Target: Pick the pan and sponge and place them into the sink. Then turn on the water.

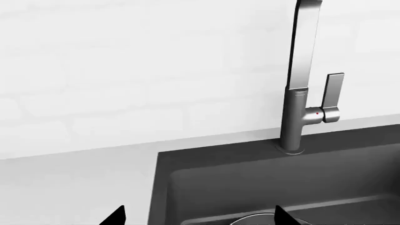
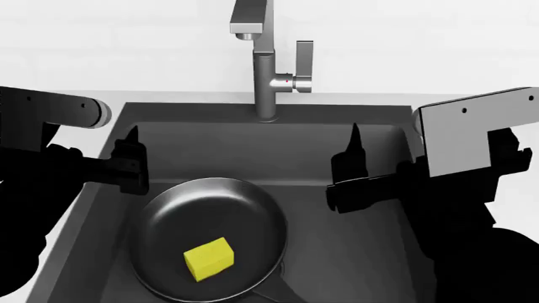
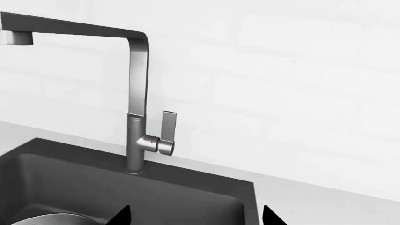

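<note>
While both arms hang over the basin, the inventory stands as follows.

Sink (image 2: 252, 136): dark grey basin set in the pale bench (image 1: 69, 183); already holds both items.
Pan (image 2: 168, 218): lies flat on the sink floor, left of centre, toward the near side; its handle runs off the near edge of the head view.
Sponge (image 2: 209, 258): yellow block resting inside the pan, near half, touching only the pan.
Faucet (image 2: 265, 69): stands at the far rim, centre; spout reaches over the basin.
Lever (image 2: 304, 60): upright, on the right side of the faucet body, with a small red dot at its base.
Water: none seen under the spout; not yet running.
Left gripper (image 2: 130, 165): over the left part of the sink, above the pan's far edge; fingers spread apart, holding nothing.
Right gripper (image 2: 354, 177): over the right part of the sink, nearer the lever than the left one but well apart from it; fingers parted, empty.
Step in hand: judged as placing done, turning on the water left.
Next move: likely the right gripper must rise and travel far and left to the lever, meet its flat blade, and tip it; a glancing contact could slip off.
</note>
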